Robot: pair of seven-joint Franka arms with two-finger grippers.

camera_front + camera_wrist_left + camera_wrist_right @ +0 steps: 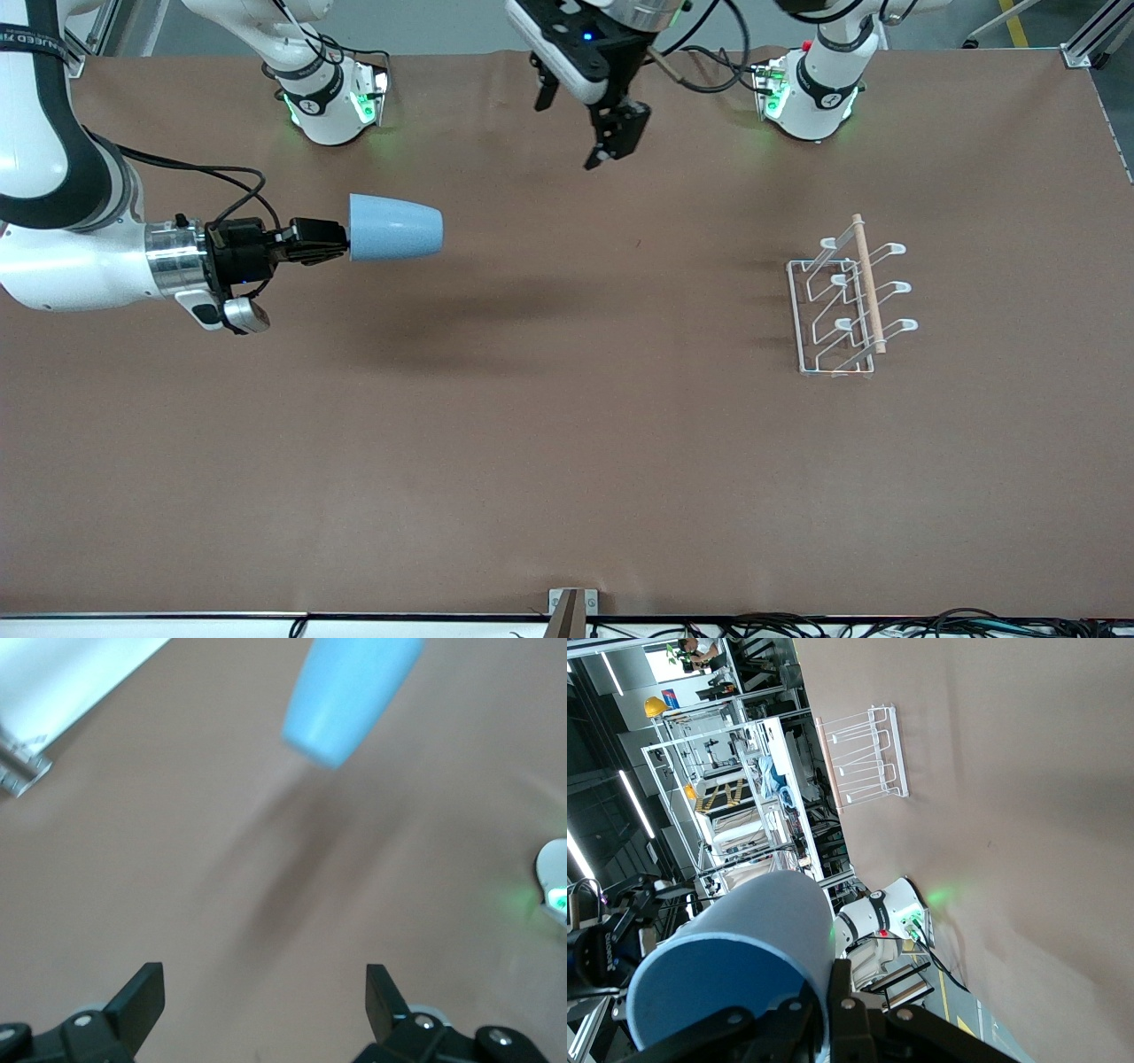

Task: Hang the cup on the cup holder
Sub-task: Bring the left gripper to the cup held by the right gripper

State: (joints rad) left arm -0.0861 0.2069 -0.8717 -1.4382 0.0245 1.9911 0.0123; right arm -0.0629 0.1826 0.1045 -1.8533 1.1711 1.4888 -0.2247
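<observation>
Right claw [341, 243] partly inside cup [396, 228].

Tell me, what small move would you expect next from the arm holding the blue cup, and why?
Probably just opening its gripper in place to hand the cup to the left arm. The right gripper is shut on the cup, holding it up on its side by the rim, base pointing at the cup holder, which stands well apart with all prongs bare. The left gripper moves open toward the cup, up over the table.
</observation>
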